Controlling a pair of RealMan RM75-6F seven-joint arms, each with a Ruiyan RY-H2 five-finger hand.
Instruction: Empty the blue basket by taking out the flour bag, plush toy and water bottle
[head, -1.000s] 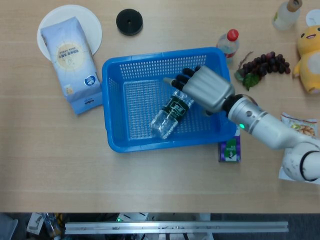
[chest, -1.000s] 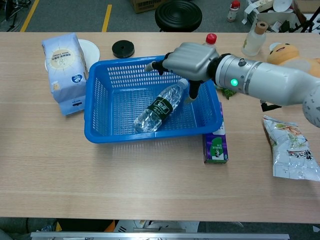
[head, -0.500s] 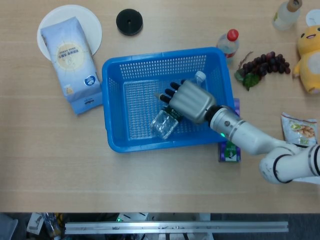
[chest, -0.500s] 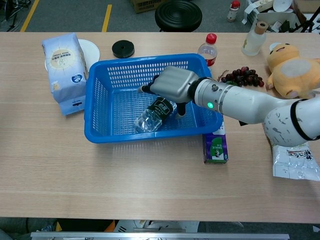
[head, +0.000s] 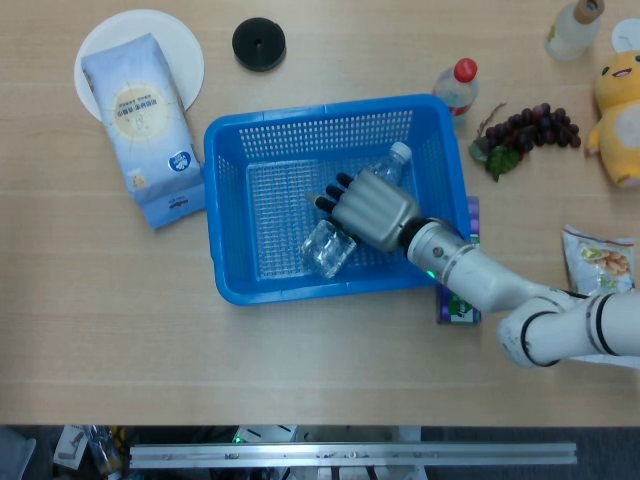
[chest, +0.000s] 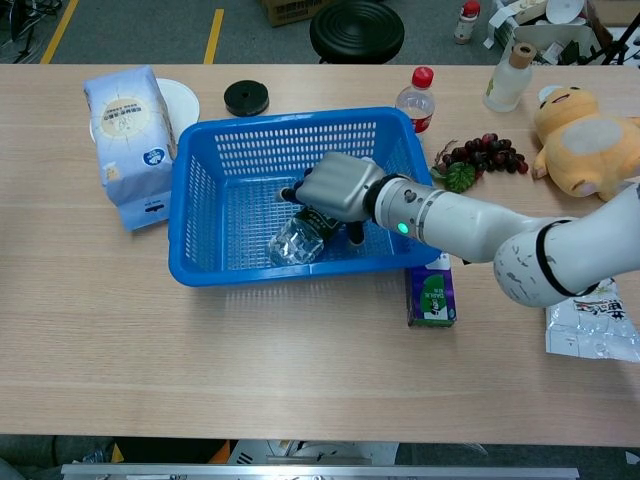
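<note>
1. Pale wood desk (head: 300, 350) fills both views, with a grey floor and a black stool just visible at twelve o'clock in the chest view.
2. Water bottle (head: 330, 248) lies on its side inside the blue basket (head: 225, 200), cap end pointing to about one o'clock, base toward seven.
3. Right hand (head: 368, 208) is down over the bottle's middle, fingers curled round the label area; it looks like a grip, though whether it has firmly closed I cannot tell for certain.
4. Left hand does not appear in either view.
5. Step in hand, as I judge it: the last of the three removals. The flour bag (head: 140, 125) is already out, lying at ten o'clock from the basket, partly on a white plate (head: 180, 40). The plush toy (head: 620, 90) is out too, far off at two o'clock.
6. Next move calls for a firm hold, then a lift high enough for the bottle's base to clear the basket wall, and a bare patch of desk to set it down.
7. Count: one basket, one clear water bottle in it, one flour bag, one plush toy, one plate.
8. Around them: one black round lid (head: 259, 44) at twelve, one red-capped bottle (head: 457, 88), one bunch of grapes (head: 525, 130), one small purple carton (chest: 431, 293) touching the basket's near right corner, one snack packet (chest: 590, 310).
</note>
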